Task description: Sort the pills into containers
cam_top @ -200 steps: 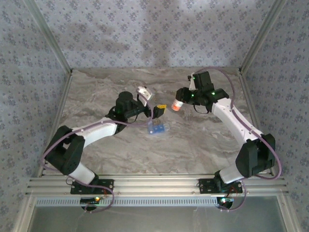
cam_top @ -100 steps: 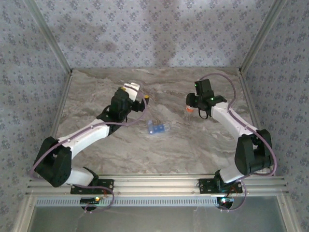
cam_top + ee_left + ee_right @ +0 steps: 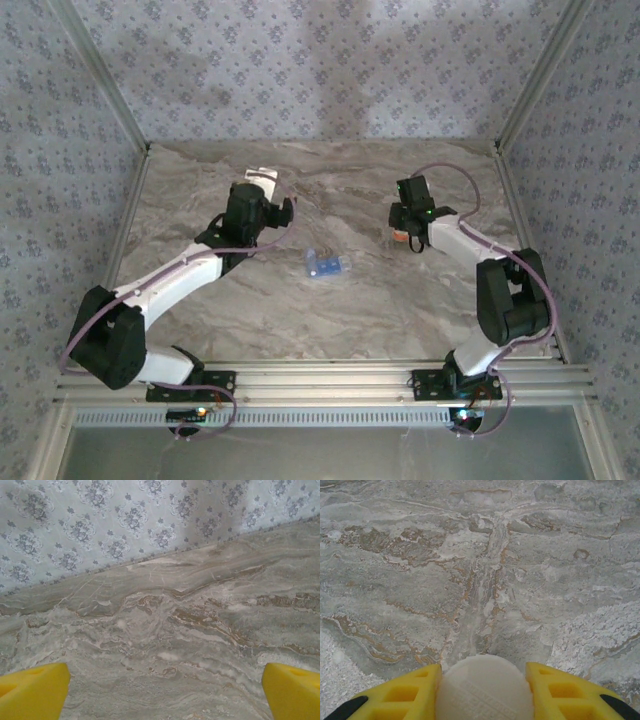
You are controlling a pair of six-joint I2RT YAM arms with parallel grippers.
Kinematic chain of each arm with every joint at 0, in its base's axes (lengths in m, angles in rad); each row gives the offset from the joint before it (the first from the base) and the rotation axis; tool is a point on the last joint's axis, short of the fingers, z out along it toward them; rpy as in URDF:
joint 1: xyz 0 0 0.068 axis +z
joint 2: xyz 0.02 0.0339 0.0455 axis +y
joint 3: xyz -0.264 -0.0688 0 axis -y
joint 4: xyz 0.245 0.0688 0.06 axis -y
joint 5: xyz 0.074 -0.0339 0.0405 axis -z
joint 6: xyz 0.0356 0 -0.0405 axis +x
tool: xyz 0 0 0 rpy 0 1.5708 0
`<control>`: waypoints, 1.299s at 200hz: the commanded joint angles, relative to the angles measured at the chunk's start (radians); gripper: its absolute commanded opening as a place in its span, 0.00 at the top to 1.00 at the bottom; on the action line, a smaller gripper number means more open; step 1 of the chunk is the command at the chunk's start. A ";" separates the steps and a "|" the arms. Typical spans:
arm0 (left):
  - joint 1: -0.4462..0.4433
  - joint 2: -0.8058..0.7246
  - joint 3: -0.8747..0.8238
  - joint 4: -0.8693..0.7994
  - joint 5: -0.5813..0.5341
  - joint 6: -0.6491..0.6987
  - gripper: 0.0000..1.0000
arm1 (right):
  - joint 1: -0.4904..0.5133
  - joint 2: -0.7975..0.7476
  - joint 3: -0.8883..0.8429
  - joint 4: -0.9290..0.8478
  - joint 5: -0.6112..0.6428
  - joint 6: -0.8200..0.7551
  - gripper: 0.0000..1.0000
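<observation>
The containers are the compartments of a small translucent blue pill box (image 3: 326,266) lying flat near the table's middle. No pills can be made out; they are hidden from view. My left gripper (image 3: 275,192) hovers up-left of the box, well apart from it. In the left wrist view the left gripper (image 3: 162,700) is open, its yellow fingertips (image 3: 31,692) spread wide over bare marble. My right gripper (image 3: 401,230) is to the right of the box. In the right wrist view the right gripper (image 3: 484,674) is shut on a white-capped pill bottle (image 3: 485,690), low over the table.
Patterned walls (image 3: 320,60) enclose the marble table (image 3: 340,320) on three sides, with metal posts (image 3: 530,80) at the back corners. An aluminium rail (image 3: 320,385) holding both arm bases runs along the near edge. The bottle's orange body (image 3: 397,237) shows under the right gripper.
The left arm has pulled back to the left, away from the pill box, still open. The right gripper has carried the bottle to the right and turned it upright, low over the table.
</observation>
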 commanded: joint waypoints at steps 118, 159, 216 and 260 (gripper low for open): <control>0.017 0.045 0.056 -0.074 0.025 -0.183 0.02 | -0.005 -0.074 -0.024 0.006 -0.008 0.036 0.26; 0.054 0.046 0.087 -0.172 0.032 -0.285 0.02 | 0.017 -0.149 0.021 -0.029 -0.099 0.001 0.24; 0.085 0.094 0.143 -0.274 0.114 -0.299 0.11 | 0.146 -0.125 0.082 -0.085 -0.308 -0.061 0.25; 0.091 0.177 0.239 -0.402 0.189 -0.309 0.87 | 0.222 -0.029 0.096 -0.119 -0.371 -0.060 0.25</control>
